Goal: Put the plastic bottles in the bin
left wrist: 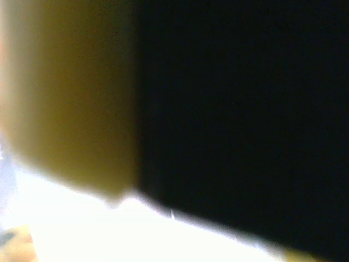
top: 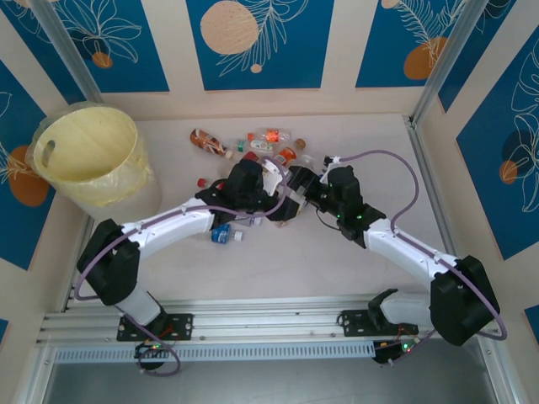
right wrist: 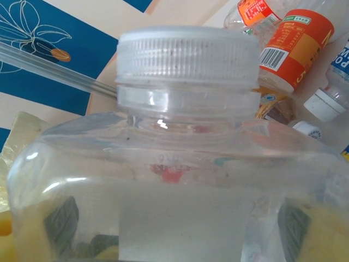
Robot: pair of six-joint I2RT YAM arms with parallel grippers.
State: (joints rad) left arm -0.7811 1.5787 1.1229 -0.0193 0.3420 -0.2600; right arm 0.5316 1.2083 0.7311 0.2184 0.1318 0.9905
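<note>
Jaws of right gripper [top: 306,195]: in wrist view yellow pads [right wrist: 326,234] stand either side of clear bottle [right wrist: 180,180] with white cap [right wrist: 188,54]; pinching or only beside, cannot tell. Left gripper [top: 271,192] jaws: cannot tell, its wrist view is dark and yellow blur. Top view: grippers meet at table [top: 337,252] centre, clear bottle hard to make out there. Plastic bottles [top: 271,135] heaped at 12 o'clock of grippers, blue-labelled bottle [top: 221,234] at 7 o'clock. Bin [top: 101,187] at 10 o'clock, well apart.

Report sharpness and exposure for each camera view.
Top external: sharp, evenly lit, the bin clearly readable. Left wrist: fully defocused, dark at right, blown-out white along the bottom. Right wrist: the clear bottle close and sharp, small glints near its neck.
</note>
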